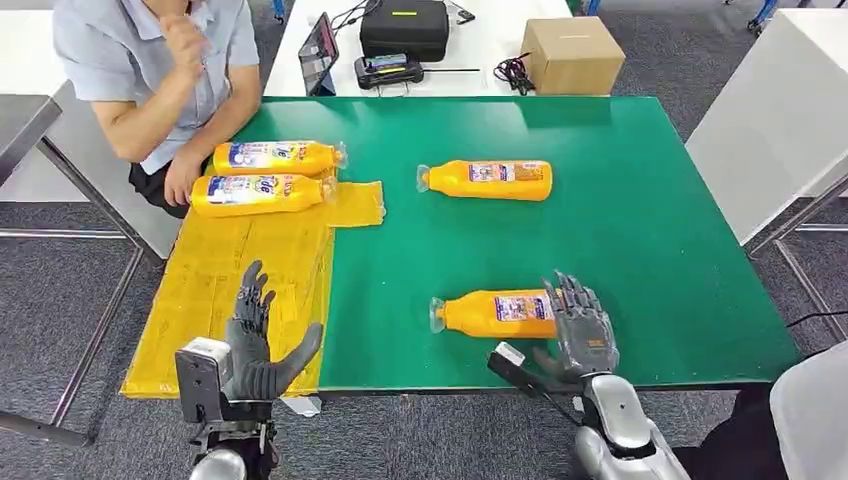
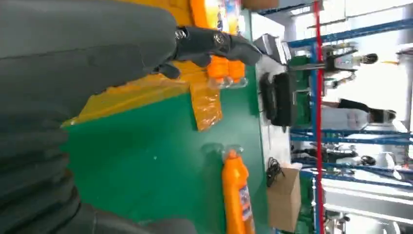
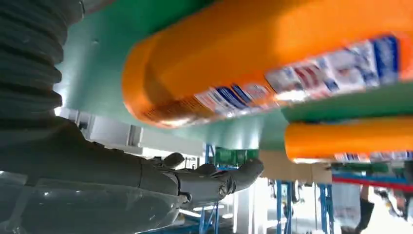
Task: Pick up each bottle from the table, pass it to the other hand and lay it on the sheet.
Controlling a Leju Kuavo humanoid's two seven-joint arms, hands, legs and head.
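Your right hand (image 1: 583, 330) has its fingers (image 1: 573, 296) spread and released at the base end of the near bottle (image 1: 495, 313), which lies on its side on the green tabletop (image 1: 640, 220) close to the near edge, cap pointing left. Whether the fingers touch the bottle cannot be told from the head view; in the right wrist view they stand apart from it, holding nothing. Your left hand (image 1: 255, 340) hovers open over the near part of the yellow sheet (image 1: 230, 270), thumb out, grasping nothing.

Two bottles (image 1: 262, 175) already lie side by side at the sheet's far end, beside a seated person (image 1: 160, 70); a far bottle (image 1: 488, 179) waits on bare tabletop toward the middle.

By this layout the task looks about half done, and the step in hand is the pick-up of the near bottle. Next, you likely need the right fingers to wrap the body firmly, lift it level, and carry it left to the waiting left hand.

Each bottle carries a white, blue and red label; the brand lettering is too blurred to read with confidence.
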